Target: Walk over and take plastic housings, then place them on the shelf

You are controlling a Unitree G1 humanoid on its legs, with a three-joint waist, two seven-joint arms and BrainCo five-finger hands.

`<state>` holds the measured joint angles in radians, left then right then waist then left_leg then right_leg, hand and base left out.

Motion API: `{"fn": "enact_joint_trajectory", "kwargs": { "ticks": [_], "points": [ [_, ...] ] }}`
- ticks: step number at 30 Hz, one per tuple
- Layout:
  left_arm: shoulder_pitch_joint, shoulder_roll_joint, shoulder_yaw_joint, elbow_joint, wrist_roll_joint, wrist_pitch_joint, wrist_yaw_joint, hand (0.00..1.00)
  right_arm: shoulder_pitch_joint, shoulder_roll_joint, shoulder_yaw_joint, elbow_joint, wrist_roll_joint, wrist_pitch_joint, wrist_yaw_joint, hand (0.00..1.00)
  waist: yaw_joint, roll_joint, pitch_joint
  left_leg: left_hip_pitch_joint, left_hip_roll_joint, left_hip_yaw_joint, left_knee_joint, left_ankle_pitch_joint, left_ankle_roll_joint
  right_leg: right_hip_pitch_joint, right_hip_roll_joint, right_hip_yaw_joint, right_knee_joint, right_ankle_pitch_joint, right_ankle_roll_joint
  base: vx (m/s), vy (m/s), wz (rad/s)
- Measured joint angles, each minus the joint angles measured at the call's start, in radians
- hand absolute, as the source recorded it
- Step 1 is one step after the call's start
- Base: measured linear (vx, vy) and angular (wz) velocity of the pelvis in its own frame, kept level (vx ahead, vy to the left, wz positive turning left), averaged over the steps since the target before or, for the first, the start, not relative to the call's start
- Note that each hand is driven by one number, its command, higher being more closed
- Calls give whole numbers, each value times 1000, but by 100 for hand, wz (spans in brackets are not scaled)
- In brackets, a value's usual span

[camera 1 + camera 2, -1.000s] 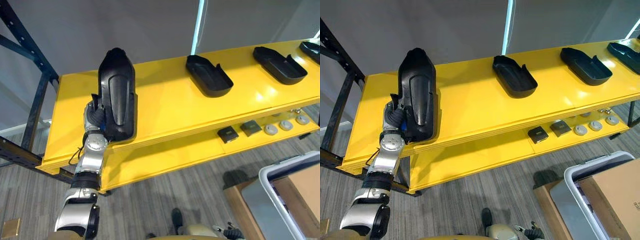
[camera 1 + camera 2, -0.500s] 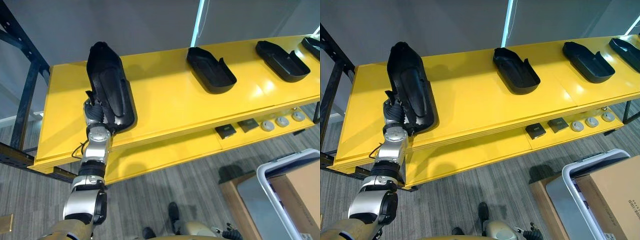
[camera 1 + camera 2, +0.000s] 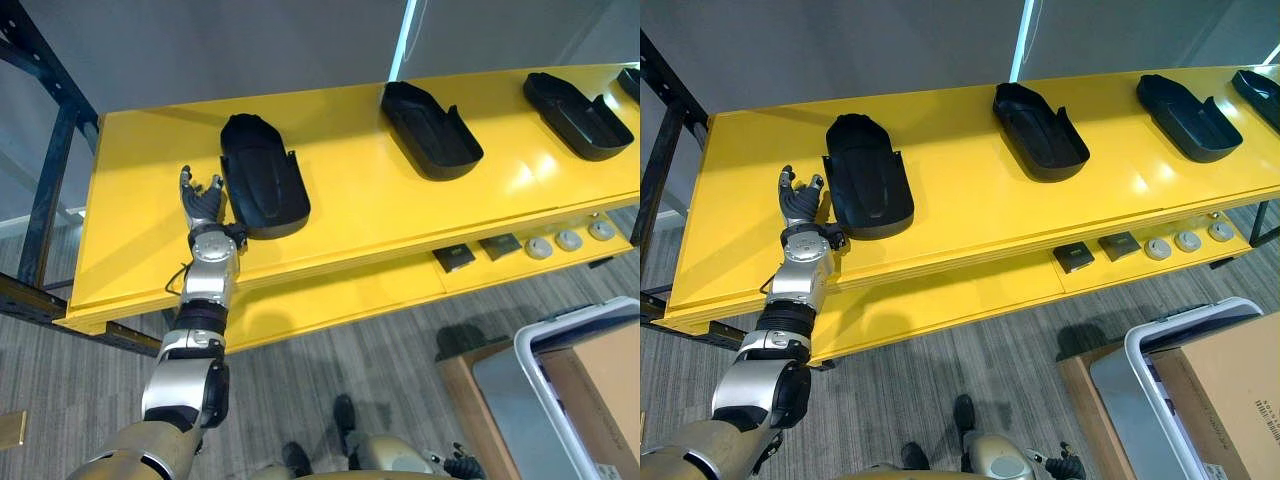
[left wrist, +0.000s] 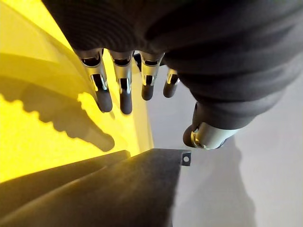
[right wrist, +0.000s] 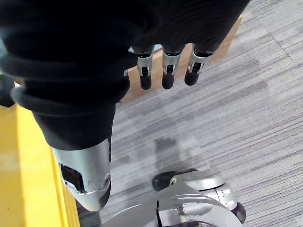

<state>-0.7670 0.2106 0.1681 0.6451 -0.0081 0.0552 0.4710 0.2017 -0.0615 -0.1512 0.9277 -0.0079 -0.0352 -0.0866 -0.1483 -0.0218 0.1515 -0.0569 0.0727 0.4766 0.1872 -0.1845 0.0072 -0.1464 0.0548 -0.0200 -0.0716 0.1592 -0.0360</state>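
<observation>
Left hand [image 3: 203, 203], spread and empty, rests just beside the black plastic housing [image 3: 263, 188] near the yellow shelf's [image 3: 350, 215] left end. The right wrist view shows the right hand [image 5: 164, 71] straight-fingered over grey carpet [image 5: 236, 118].

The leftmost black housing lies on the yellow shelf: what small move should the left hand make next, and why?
Probably draw the left hand back off the yellow shelf: its fingers are straight and hold nothing, and the black plastic housing lies flat beside it, so this placement looks done.
</observation>
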Motion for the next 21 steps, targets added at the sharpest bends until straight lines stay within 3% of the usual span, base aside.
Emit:
{"fn": "enact_joint_trajectory", "kwargs": {
  "ticks": [7,14,15,21],
  "points": [
    [2,-1,0,-125,13,1,19,0,1,-1,0,1,0,1,2,0,1,2,2,-1,0,-9,8,0,1,4,-1,-5,0,4,-4,-27,21,1],
    [183,-82,-42,-584,152,-33,76,0,6,-8,-1,9,0,-5,2,0,27,10,21,21,0,-11,4,0,1,27,-2,-8,-1,3,-4,-27,36,1],
    [247,-103,-56,-639,183,-44,80,100,6,-8,-1,10,0,-7,2,0,28,10,22,23,0,-11,3,-1,1,30,-2,-8,-2,3,-4,-29,37,1],
    [527,-179,-199,-763,303,-92,55,100,22,-7,-10,11,0,-24,0,0,55,15,24,30,-2,-10,2,-11,-1,37,-4,-8,-2,4,-4,-38,40,0]
  ]
}}
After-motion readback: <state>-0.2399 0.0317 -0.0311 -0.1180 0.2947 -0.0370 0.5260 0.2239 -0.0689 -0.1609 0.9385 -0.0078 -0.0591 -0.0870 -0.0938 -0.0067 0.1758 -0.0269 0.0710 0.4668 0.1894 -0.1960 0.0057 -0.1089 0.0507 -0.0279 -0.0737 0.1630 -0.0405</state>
